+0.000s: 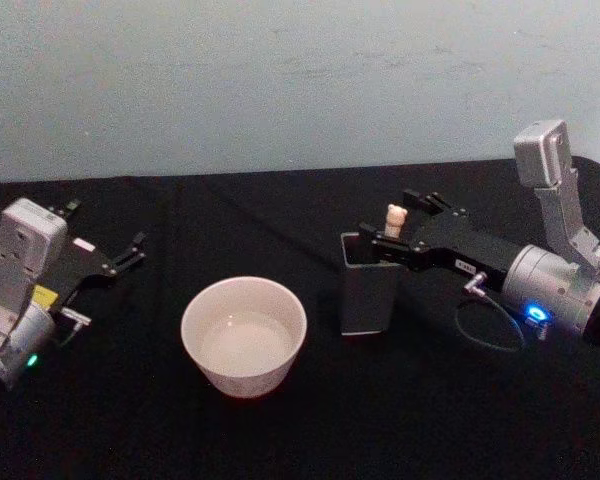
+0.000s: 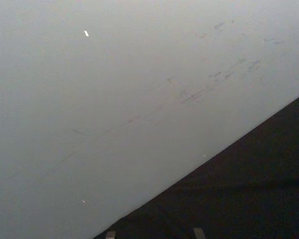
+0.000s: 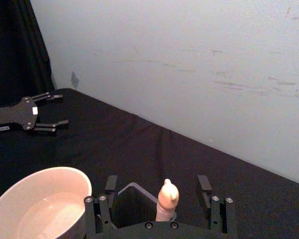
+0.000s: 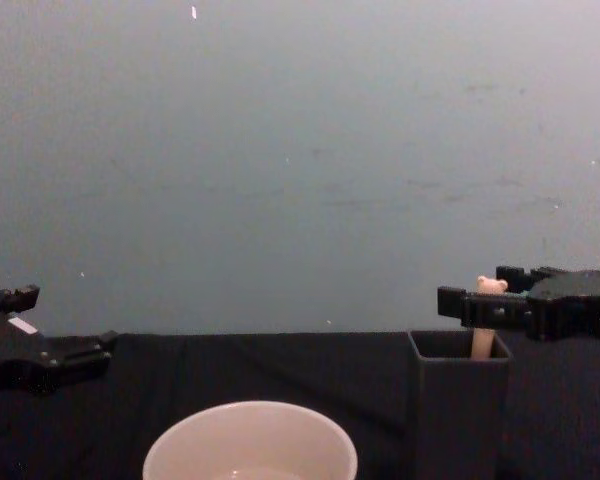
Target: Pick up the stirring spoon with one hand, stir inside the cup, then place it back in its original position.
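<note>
I'm seeing the right gripper (image 1: 392, 232) hovering over the holder box (image 1: 368, 290), jaws spread either side of the stirring spoon (image 1: 396, 217), which is standing upright in the box w/ bear head poking out. Cup (image 1: 244, 335) is sitting just beside on the desk (image 1: 230, 225). Left gripper (image 1: 132, 250) is parked far left, jaws spread.

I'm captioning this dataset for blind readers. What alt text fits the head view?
The right gripper, fingers open, flanks the bear-topped stirring spoon standing in the dark grey holder on a black table. The cream cup sits left of the holder; the left gripper rests open at far left.
</note>
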`<state>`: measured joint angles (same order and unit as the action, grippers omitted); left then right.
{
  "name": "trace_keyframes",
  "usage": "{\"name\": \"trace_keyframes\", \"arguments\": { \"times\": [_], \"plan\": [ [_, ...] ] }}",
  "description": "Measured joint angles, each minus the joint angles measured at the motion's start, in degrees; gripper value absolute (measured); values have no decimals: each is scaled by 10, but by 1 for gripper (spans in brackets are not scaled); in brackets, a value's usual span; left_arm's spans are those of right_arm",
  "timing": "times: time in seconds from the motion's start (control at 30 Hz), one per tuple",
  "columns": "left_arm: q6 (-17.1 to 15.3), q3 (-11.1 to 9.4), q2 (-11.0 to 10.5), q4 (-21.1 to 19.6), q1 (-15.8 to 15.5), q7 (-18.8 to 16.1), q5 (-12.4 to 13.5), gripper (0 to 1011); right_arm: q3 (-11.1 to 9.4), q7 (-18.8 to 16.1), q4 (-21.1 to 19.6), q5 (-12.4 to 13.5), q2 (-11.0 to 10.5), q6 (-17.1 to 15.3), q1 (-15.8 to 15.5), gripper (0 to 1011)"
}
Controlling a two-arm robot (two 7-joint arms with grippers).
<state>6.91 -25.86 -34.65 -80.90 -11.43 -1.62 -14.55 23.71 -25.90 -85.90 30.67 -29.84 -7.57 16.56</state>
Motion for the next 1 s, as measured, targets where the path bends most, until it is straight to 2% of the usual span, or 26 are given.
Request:
{"name": "trace_keyframes", "arguments": {
  "times": [0.27,0.4,0.5,0.53,0.6,0.63,0.7,0.73,0.83,0.87,1.0],
  "plan": [
    [0,0,0,0,0,0,0,1001,-1,2,0,-1,1,2,-1,1002],
    [0,0,0,0,0,0,0,1001,-14,22,-7,-7,12,26,-10,1002],
    [0,0,0,0,0,0,0,1001,-33,57,-16,-21,31,70,-25,1002],
    [0,0,0,0,0,0,0,1001,-45,81,-20,-31,44,93,-32,1002],
    [0,0,0,0,0,0,0,1001,-54,109,-21,-41,58,110,-37,1002],
    [0,0,0,0,0,0,0,1001,-62,140,-21,-59,70,127,-39,1002],
    [0,0,0,0,0,0,0,1001,-66,170,-16,-79,82,137,-40,1002],
    [0,0,0,0,0,0,0,1001,-69,197,-10,-99,91,141,-39,1002],
    [0,0,0,0,0,0,0,1001,-72,226,2,-124,100,140,-37,1002],
    [0,0,0,0,0,0,0,1001,-72,241,12,-139,103,136,-36,1002],
    [0,0,0,0,0,0,0,1001,-71,260,33,-166,107,125,-37,1002]
  ]
}}
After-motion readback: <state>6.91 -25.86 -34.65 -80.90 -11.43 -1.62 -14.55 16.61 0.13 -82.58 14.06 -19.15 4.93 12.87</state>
